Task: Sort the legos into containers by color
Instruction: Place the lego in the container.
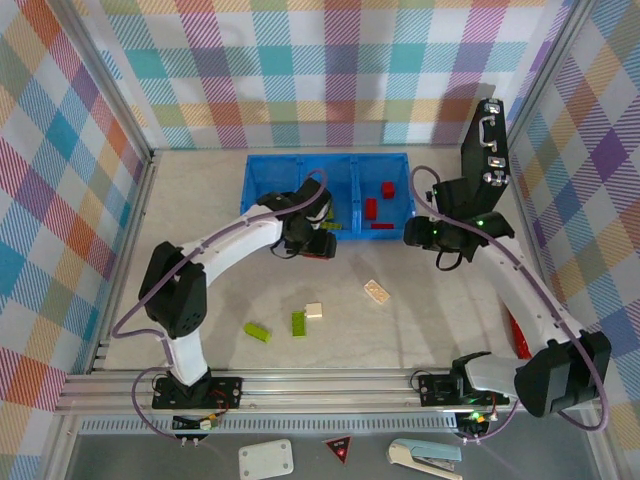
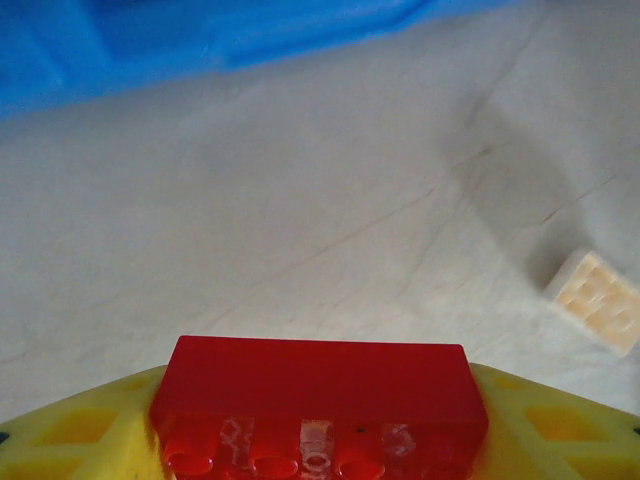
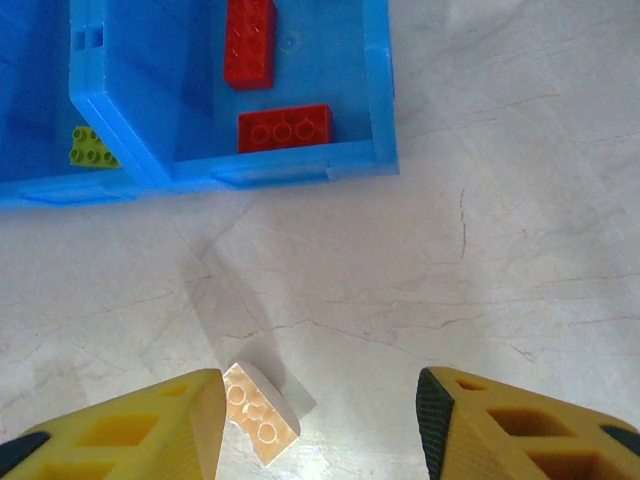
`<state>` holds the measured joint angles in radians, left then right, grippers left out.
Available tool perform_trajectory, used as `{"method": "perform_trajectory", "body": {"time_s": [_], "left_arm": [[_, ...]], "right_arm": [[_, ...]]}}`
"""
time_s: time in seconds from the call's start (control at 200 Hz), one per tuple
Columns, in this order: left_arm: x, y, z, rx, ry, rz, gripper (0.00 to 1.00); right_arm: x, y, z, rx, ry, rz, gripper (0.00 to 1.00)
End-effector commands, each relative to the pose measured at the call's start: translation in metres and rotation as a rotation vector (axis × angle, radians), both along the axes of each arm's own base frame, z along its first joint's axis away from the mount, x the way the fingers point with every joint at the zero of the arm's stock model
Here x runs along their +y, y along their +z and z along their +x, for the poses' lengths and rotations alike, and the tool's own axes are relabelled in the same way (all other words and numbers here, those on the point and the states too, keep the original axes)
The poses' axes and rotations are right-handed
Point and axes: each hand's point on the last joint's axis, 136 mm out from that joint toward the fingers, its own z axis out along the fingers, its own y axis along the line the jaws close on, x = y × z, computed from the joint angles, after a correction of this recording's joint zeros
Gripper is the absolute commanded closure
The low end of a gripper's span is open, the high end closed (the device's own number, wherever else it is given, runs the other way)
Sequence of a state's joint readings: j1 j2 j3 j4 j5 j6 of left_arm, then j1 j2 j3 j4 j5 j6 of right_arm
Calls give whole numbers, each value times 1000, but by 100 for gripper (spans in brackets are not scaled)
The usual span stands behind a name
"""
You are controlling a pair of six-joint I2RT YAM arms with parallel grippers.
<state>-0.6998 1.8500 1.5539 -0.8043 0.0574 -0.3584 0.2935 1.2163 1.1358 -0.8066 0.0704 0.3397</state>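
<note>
Where the pale marbled table [image 1: 200, 200] runs toward the checked back wall, the blue bin [image 1: 262, 172] lies across it, its three compartments side by side. The right compartment holds three red bricks [image 1: 371, 208], and the middle one holds a lime green brick [image 3: 90, 147] near its front wall. The left arm [image 1: 235, 240] reaches to the bin's front edge. The left gripper [image 2: 320, 445] is clamped on a red brick [image 2: 320, 385], with its yellow fingers [image 2: 70, 430] pressed against either end, above bare table just in front of the bin. The right gripper [image 3: 320, 410] hovers over the table in front of the bin's right corner, jaws wide apart and holding nothing. A cream brick [image 3: 260, 412] lies on the table below it, close to one fingertip in the wrist view. Nearer the arm bases, well apart from the bin, a smaller cream brick [image 1: 314, 310] and two loose lime green bricks [image 1: 298, 323] lie on the table.
</note>
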Motion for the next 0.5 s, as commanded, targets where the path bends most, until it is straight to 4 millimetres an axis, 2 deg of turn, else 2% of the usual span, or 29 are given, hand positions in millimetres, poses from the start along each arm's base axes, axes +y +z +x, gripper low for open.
{"method": "perform_trajectory", "body": {"time_s": [0.0,0.245,0.495], "left_arm": [[-28,10,18,-71,14,-37,41],[-91,31,48,-213,-27,-175,42],[-139,44,78,-343,-35,-276,42]], "right_arm": [[-8,0,-13,12,-32,-5,45],[-18,8,-27,-13,-50,-19,46],[-23,15,-37,-30,-58,-27,46]]}}
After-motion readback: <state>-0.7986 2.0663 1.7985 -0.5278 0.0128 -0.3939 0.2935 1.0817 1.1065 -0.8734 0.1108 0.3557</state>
